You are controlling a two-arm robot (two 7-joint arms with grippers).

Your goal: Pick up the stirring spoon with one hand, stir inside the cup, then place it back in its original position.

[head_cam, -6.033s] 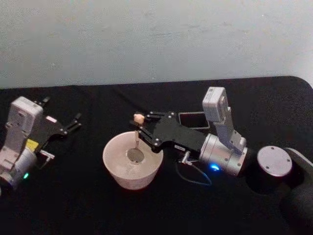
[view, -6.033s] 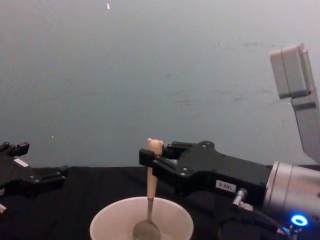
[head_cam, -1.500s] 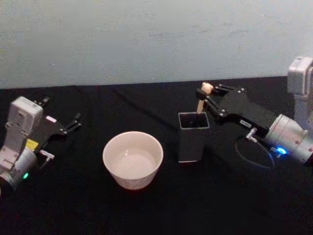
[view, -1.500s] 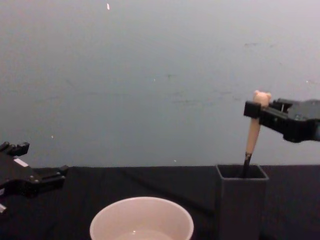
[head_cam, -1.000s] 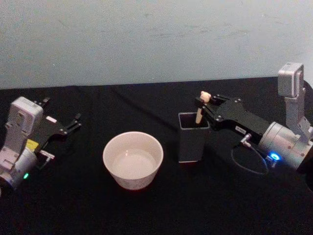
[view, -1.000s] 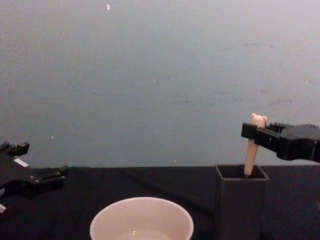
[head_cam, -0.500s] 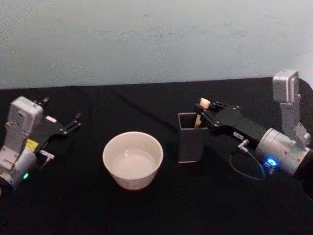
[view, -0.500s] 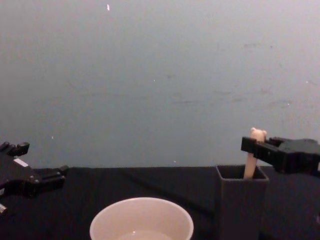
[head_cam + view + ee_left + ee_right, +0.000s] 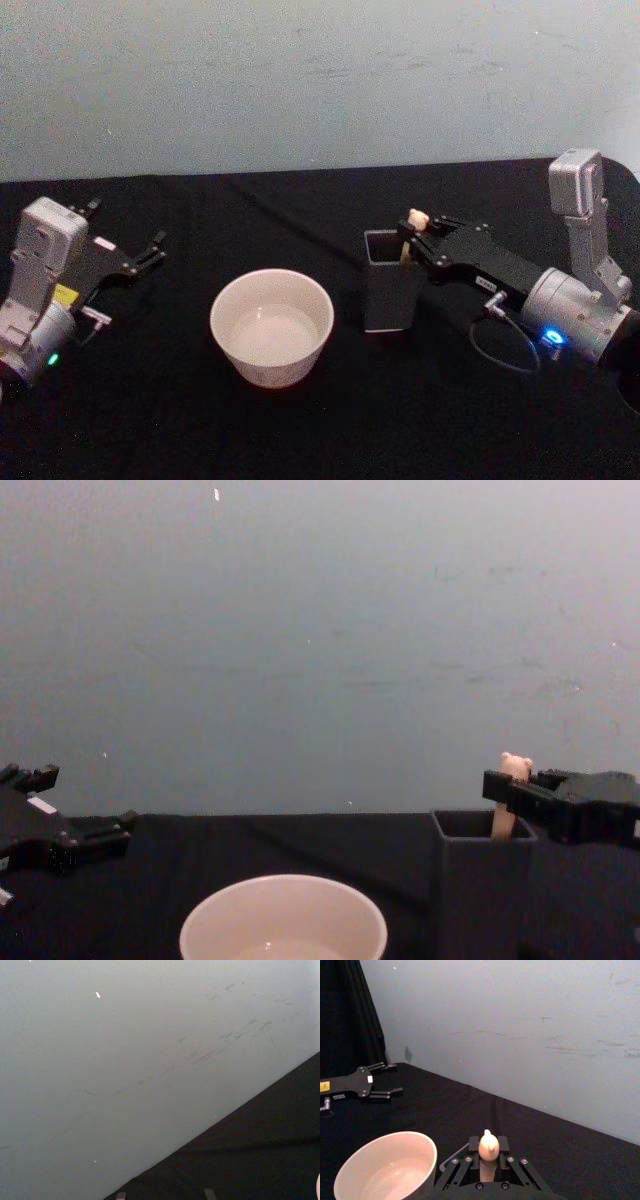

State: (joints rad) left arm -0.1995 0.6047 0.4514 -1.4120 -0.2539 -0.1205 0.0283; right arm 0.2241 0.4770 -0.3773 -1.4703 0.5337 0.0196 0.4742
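Counter (image 9: 300, 440): though it carries only 2 vessels, the black cloth runs from the wall at the back edge to the front edge, with an arm at each side.
Right gripper (image 9: 409, 238): pressed onto the stirring spoon (image 9: 417, 217) just under its bear head, at the holder's mouth toward the right side of the counter.
Left gripper (image 9: 153, 245): fingers spread, holding nothing, parked by the left edge.
Cup (image 9: 271, 325): near the middle, toward the front edge, just beside the holder on its left, apart from it.
Holder (image 9: 389, 282): dark grey, upright, right of the cup; the spoon's bowl and neck are hidden inside it.
Spoon, side on: in the chest view only the handle top (image 9: 512, 770) stands above the rim.
Step in hand: judged as the last 1, setting the spoon back in its place.
Next move: likely calls for spreading the fingers so the spoon rests on its own, then lifting clear without snagging the bear head or tipping the holder.
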